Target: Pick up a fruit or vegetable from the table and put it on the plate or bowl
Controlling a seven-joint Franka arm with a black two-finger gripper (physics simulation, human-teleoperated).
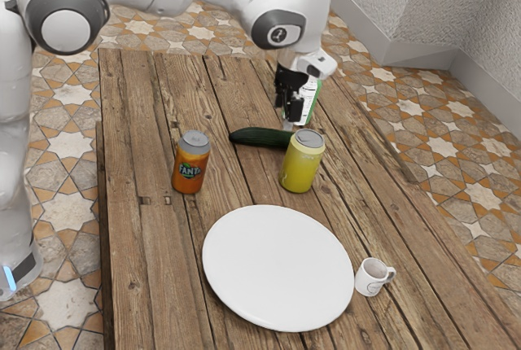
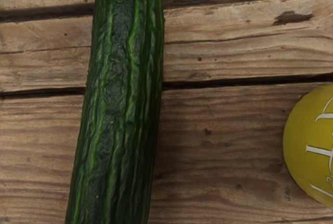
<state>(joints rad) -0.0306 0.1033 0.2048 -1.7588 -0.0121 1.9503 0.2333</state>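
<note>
Wooden planks formed the table (image 1: 138,228), with a white plate (image 1: 273,267) near its front edge. Well apart from the plate, the cucumber (image 1: 260,137) lay flat on the wood, its long axis crossing the planks. The gripper (image 1: 291,118) hung over its end toward the exterior view's right; whether it was released or clenched, I cannot tell. A yellow can (image 1: 301,161) stood just beside that end, an orange can (image 1: 190,163) farther off, and a small mug (image 1: 372,276) beside the plate.

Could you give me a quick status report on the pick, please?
Gripper open, over the cucumber, nothing held. Cucumber flat on table; plate bare. Yellow can close beside cucumber's end, tight on that side.
</note>
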